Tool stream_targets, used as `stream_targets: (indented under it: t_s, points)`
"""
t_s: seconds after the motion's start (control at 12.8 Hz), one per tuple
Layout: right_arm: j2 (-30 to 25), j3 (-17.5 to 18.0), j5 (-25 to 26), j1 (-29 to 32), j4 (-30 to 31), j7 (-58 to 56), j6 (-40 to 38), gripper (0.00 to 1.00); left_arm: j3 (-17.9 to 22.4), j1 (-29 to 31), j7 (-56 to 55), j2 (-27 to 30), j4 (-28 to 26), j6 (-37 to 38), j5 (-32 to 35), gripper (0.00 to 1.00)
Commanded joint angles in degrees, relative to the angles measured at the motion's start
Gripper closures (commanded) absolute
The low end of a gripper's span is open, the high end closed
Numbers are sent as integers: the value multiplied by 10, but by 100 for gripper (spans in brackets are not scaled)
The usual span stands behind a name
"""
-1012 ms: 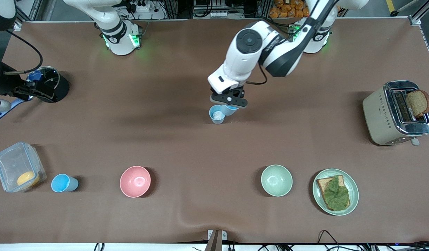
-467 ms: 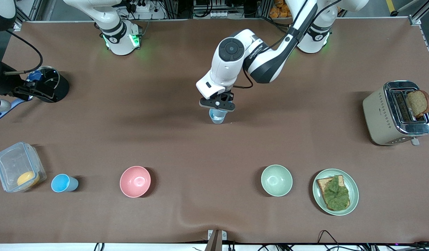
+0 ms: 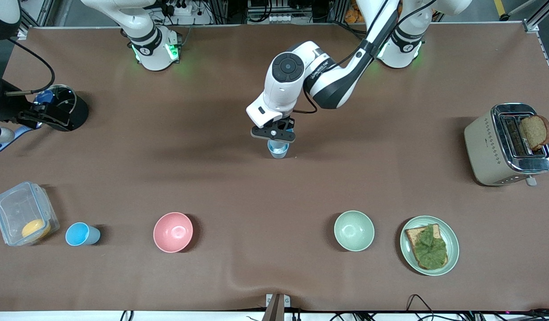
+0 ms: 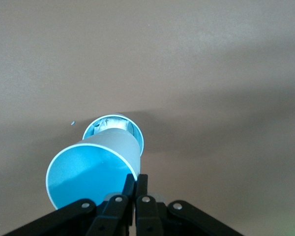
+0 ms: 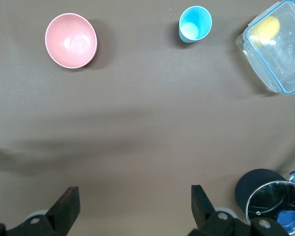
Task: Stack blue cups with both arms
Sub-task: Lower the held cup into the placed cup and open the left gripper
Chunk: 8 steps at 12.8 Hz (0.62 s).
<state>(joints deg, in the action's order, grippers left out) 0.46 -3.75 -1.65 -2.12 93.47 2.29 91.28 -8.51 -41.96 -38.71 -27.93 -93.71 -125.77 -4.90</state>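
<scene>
Blue plastic is what your left claw (image 4: 135, 196) has clenched: its fingers pinch the rim of a tilted cup (image 4: 91, 169), held in the air directly over a second cup (image 4: 119, 129) that stands upright on the bench (image 3: 212, 178) near its middle. From the left wrist view you can see the standing cup's white patch on its inside bottom, with the held cup's base partly covering its mouth; whether the two touch cannot be told. In the front view the left claw (image 3: 273, 135) hides most of the held cup, and only the standing cup (image 3: 278, 150) shows below it.

Your right claw (image 5: 132, 206) waits with its fingers spread wide and nothing between them, at the right arm's end of the bench, beside a black pot (image 5: 265, 196).

A third cup (image 3: 80, 234) stands near the front camera, between a clear box (image 3: 22, 214) and a pink bowl (image 3: 173, 232). Toward the left arm's end you have a green bowl (image 3: 354, 230), a plate (image 3: 452, 245) with topped bread, and a toaster (image 3: 488, 147).
</scene>
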Motion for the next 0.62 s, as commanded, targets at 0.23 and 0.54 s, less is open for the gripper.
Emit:
stream_targets:
  t_s: [0.23, 0.54]
  points:
    - [2, 9, 6, 9, -8, -1, -10, 0, 9, -8, -14, -11, 11, 2, 6, 100]
    - [2, 10, 6, 9, -8, -1, -10, 0, 19, -15, -7, -13, 12, 1, 6, 100]
